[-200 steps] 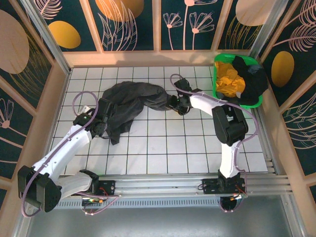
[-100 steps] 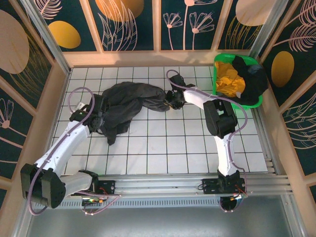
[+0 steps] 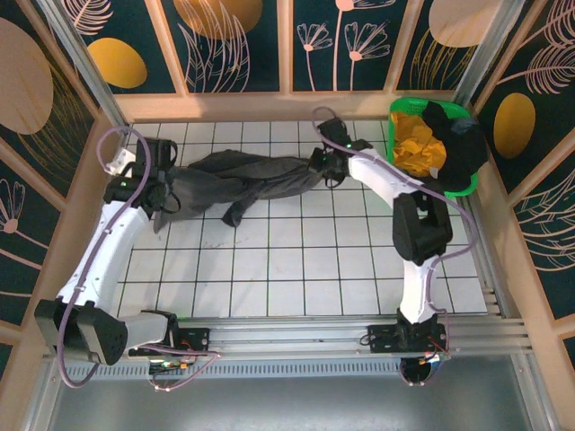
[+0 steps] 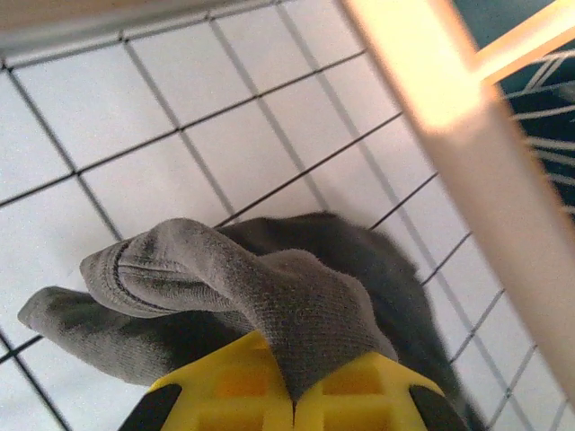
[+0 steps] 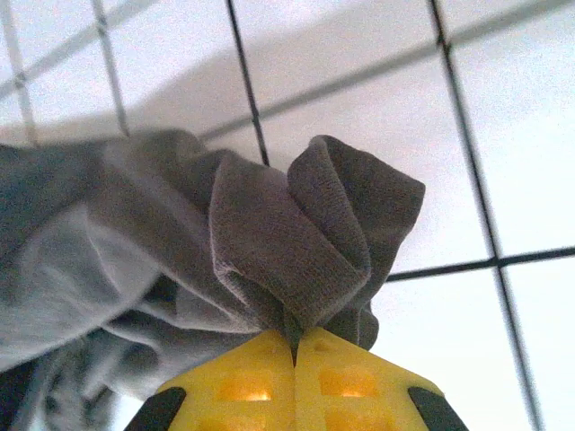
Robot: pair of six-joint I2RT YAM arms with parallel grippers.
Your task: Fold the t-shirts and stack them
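Charcoal soft-cloth t-shirt [image 3: 256, 180] along white gridded table [image 3: 359, 269] far edge: limp, light. Left gripper [image 4: 292, 400] and right gripper [image 5: 295, 355] each clamp a bunched end; hems would grip better.

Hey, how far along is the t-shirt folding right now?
Nothing looks folded or stacked yet. The charcoal t-shirt hangs bunched in a long strip over the tiles, with the left gripper shut on one end and the right gripper shut on the other. To do: spread and fold it, then the yellow t-shirt and black t-shirt heaped in the green basket.
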